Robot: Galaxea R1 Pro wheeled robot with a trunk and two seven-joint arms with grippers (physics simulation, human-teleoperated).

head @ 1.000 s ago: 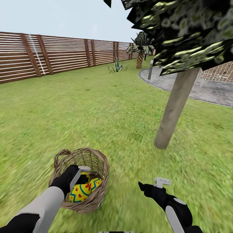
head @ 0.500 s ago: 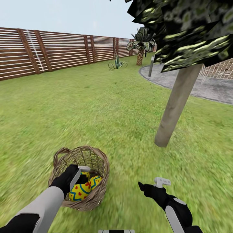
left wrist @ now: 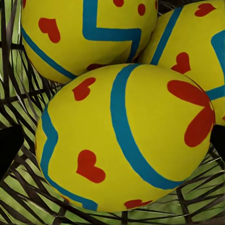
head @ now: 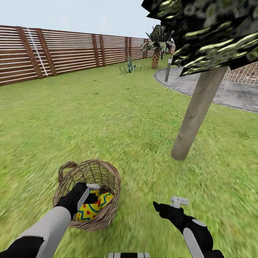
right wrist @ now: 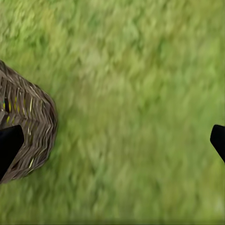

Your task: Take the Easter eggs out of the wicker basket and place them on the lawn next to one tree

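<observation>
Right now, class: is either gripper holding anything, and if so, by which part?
No. The left gripper is open inside the basket, its fingertips either side of an egg without gripping it. The right gripper hangs open over the lawn.

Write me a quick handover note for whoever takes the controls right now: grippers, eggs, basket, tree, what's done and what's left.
Left gripper: open, down inside the wicker basket, fingers either side of the nearest of the Easter eggs; not closed on it.
Right gripper: open, empty, over the lawn right of the basket.
Eggs: all three show in the basket in the left wrist view.
Tree: trunk stands ahead and right of the basket.
Done: nothing placed.
Left: lift out all three eggs and set them by that trunk.
</observation>
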